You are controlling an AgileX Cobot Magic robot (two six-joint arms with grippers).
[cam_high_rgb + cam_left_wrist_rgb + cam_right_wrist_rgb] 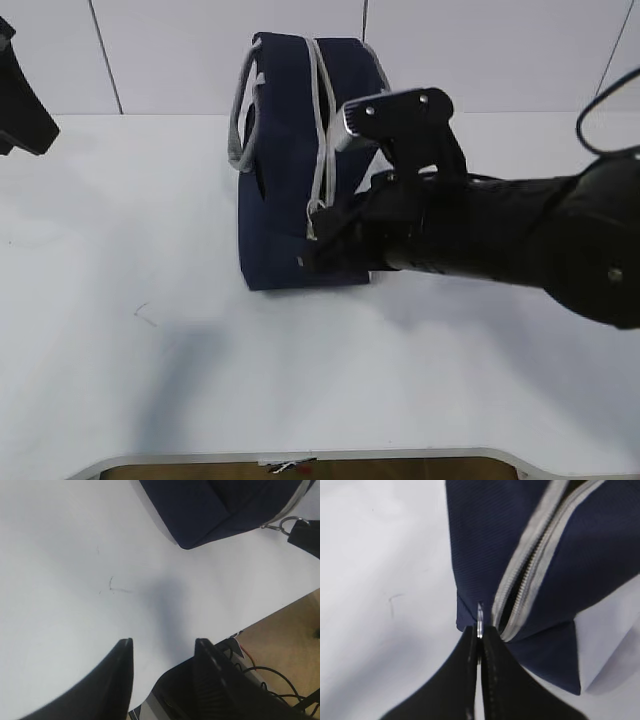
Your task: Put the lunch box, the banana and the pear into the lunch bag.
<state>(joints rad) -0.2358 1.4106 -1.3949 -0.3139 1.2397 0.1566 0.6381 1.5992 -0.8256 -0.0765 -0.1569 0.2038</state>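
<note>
The navy lunch bag stands in the middle of the white table with its grey handles and grey zipper toward me. My right gripper is shut on the metal ring pull at the bag's near lower corner; the zipper beside it is partly open. The ring pull also shows in the left wrist view. My left gripper is open and empty, high above the table's front left. The lunch box, banana and pear are out of view.
The white table has a small scratch mark left of the bag. Its front edge runs along the bottom; cables and floor lie beyond it. The left arm hangs at the far left.
</note>
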